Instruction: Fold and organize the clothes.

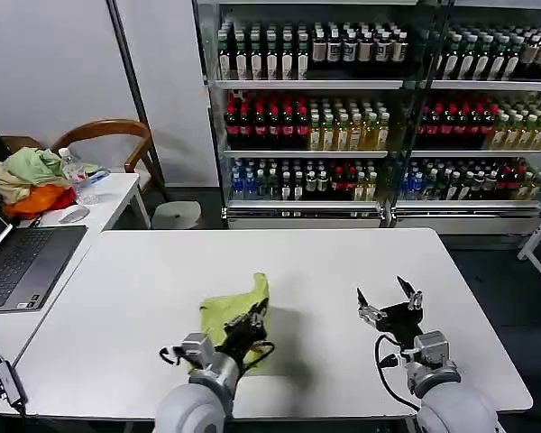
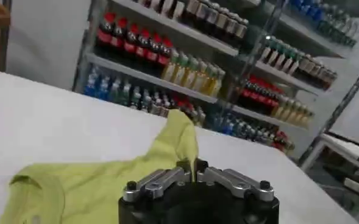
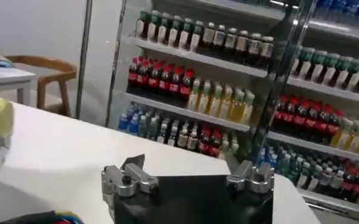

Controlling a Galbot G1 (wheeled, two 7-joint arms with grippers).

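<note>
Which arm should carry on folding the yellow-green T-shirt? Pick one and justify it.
Left. The left gripper is shut on the yellow-green T-shirt, lifting a fold of it. The right gripper hovers open over bare white table, apart from the shirt.

The head camera looks forward and down across the white tabletop [image 1: 343, 271] from above the robot's shoulders. Each wrist camera sits low behind its own tool, close to the tabletop, facing the drinks shelves [image 1: 379, 117] seen in all three views.
</note>
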